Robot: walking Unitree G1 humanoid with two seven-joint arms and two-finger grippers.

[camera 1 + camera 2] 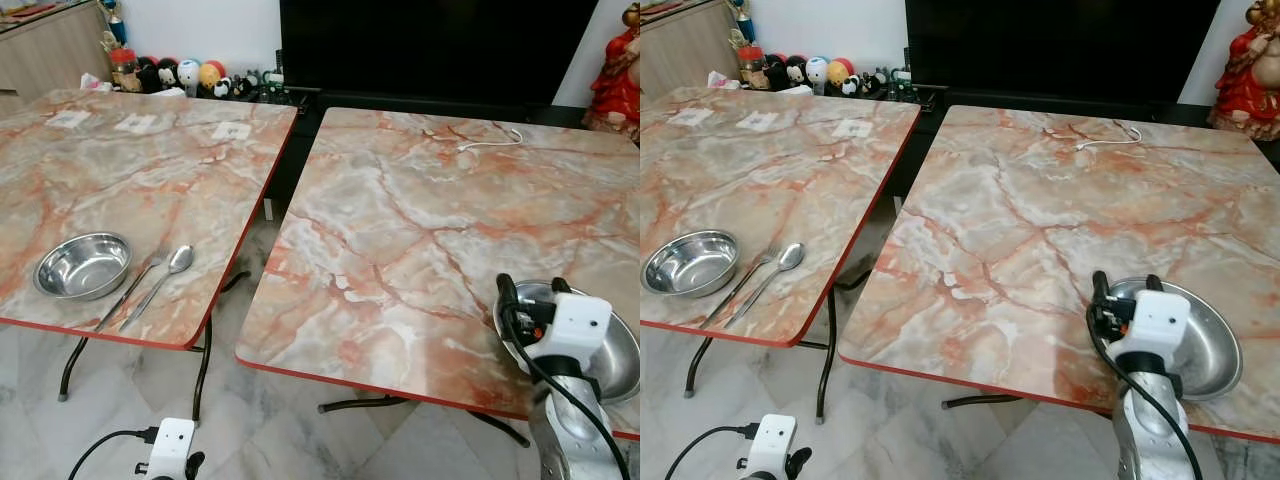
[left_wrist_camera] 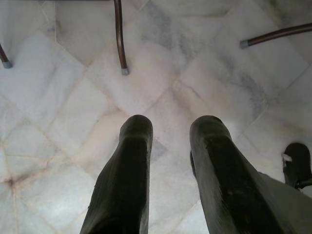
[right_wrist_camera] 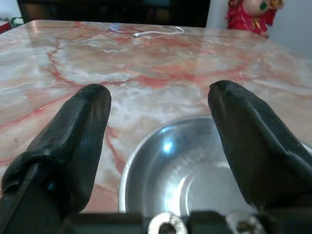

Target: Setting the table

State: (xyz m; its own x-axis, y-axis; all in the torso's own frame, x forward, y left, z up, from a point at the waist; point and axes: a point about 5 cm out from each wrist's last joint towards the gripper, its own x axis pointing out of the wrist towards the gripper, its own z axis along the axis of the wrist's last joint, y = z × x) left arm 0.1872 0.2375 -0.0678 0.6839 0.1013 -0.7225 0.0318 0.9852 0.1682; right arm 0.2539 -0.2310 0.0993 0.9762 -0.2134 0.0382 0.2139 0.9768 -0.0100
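Observation:
A steel bowl point(image 1: 83, 264) sits near the front edge of the left marble table point(image 1: 150, 170), with a fork point(image 1: 130, 290) and a spoon point(image 1: 160, 283) lying side by side just to its right. A second steel bowl point(image 1: 1205, 345) rests at the front right of the right marble table point(image 1: 420, 220). My right gripper point(image 1: 1127, 285) hovers open over this bowl's point(image 3: 185, 165) near-left rim, nothing between its fingers point(image 3: 83, 122). My left gripper point(image 2: 171, 127) hangs low and open above the tiled floor, in front of the left table.
A white cable point(image 1: 490, 140) lies at the far side of the right table. Paper labels point(image 1: 230, 130) dot the left table's far edge. A narrow gap point(image 1: 270, 200) separates the tables. Behind stand a black TV point(image 1: 430, 45), small toys point(image 1: 190, 75) and a red figurine point(image 1: 615, 75). Table legs point(image 2: 119, 39) stand on the floor.

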